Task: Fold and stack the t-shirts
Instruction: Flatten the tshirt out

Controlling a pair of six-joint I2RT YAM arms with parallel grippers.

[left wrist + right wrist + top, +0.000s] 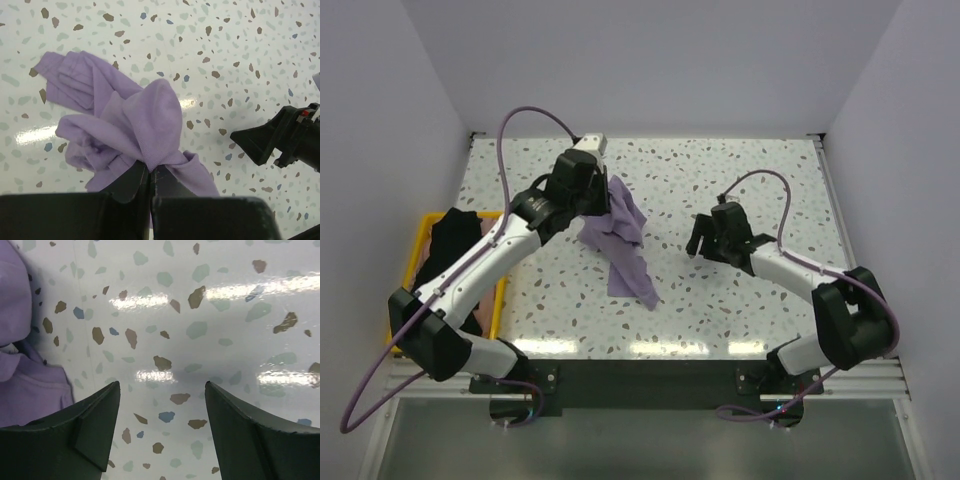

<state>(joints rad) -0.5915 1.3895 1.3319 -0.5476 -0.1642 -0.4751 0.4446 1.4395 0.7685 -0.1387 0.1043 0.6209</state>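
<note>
The lavender t-shirt (622,240) hangs bunched from my left gripper (610,196), with its lower end trailing on the table. In the left wrist view the left gripper (150,172) is shut on a pinch of the lavender t-shirt (145,120). My right gripper (698,240) is open and empty, low over bare table to the right of the shirt. In the right wrist view the right gripper (162,392) stands wide open, with the shirt's edge (25,385) at the left. The black t-shirt (455,245) lies in the yellow crate (420,235) at the left.
The terrazzo table (740,170) has white walls on three sides. The yellow crate sits at the table's left edge beside my left arm. The right gripper's fingers show at the right of the left wrist view (270,140).
</note>
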